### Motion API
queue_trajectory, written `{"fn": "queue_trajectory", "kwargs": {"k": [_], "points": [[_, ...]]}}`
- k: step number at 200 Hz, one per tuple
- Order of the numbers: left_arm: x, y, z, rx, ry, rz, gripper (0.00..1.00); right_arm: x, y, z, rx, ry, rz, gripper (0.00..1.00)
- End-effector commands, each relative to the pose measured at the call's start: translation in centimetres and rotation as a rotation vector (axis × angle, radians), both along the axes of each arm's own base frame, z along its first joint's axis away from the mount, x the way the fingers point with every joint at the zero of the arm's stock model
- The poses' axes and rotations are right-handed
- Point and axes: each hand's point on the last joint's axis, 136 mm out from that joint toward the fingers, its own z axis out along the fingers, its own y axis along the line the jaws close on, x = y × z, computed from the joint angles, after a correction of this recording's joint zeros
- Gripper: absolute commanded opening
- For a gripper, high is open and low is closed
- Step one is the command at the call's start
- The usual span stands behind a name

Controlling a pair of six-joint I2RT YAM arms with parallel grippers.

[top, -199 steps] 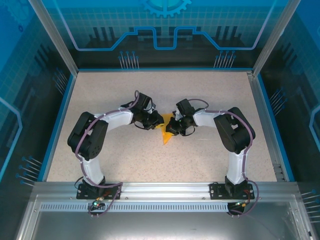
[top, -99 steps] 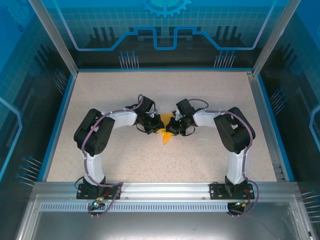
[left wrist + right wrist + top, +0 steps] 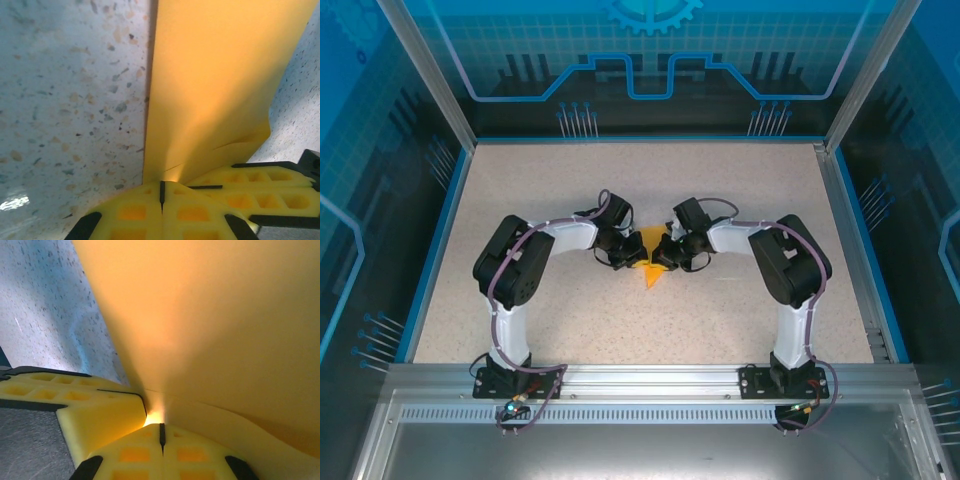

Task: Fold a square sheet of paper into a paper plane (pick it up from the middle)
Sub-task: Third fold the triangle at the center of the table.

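The paper plane [image 3: 649,270] is a folded bright-orange dart at the table's centre, its pointed tip toward the near edge. My left gripper [image 3: 633,259] comes in from the left and my right gripper [image 3: 660,258] from the right, and they meet over it. In the left wrist view the left gripper [image 3: 161,189] has its yellow jaws pressed together, with the orange paper [image 3: 220,75] rising straight from their tips; the right gripper's fingers [image 3: 260,182] sit just beside. In the right wrist view the right gripper [image 3: 161,431] is shut on the same paper [image 3: 225,315], the left gripper's fingers [image 3: 95,412] touching alongside.
The speckled tabletop [image 3: 570,190] is bounded by a blue rim [image 3: 440,230] and aluminium frame posts [image 3: 860,80]. Both arms' elbows [image 3: 510,265] bulge outward on either side of the centre. A metal rail [image 3: 640,378] carries the arm bases at the near edge.
The left gripper's jaws have closed on the paper, and the left elbow has swung slightly right. The right arm has stayed put. Less of the orange tip shows than before.
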Motion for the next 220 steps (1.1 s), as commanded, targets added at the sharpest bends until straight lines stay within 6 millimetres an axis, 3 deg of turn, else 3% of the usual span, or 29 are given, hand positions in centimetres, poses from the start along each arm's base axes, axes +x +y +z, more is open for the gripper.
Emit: {"fn": "queue_trajectory", "kwargs": {"k": [1, 28, 60, 128, 184, 199, 220], "points": [[-0.7, 1.2, -1.3, 0.089, 0.027, -0.009, 0.02, 1.0, -0.4, 2.9, 0.062, -0.068, -0.023, 0.0], [-0.7, 1.2, -1.2, 0.089, 0.023, -0.013, 0.01, 1.2, -1.8, 3.8, 0.057, -0.117, -0.043, 0.0], [-0.6, 1.2, -0.8, 0.092, 0.012, -0.012, 0.01, 0.4, -3.2, 1.8, 0.021, -0.08, -0.053, 0.0], [-0.6, 1.3, -0.6, 0.104, 0.005, -0.013, 0.0, 0.3, -3.2, 0.1, 0.018, -0.06, -0.028, 0.0], [-0.4, 1.7, -0.7, 0.133, 0.0, -0.012, 0.0, -0.5, -5.3, -2.6, -0.063, 0.017, -0.096, 0.0], [-0.4, 1.6, -0.7, 0.135, 0.001, -0.015, 0.0, -0.3, -5.3, -2.3, -0.05, 0.018, -0.106, 0.0], [-0.3, 1.6, -0.8, 0.136, 0.001, -0.019, 0.0, 0.5, -4.6, -0.2, -0.01, -0.026, -0.102, 0.0]]}}
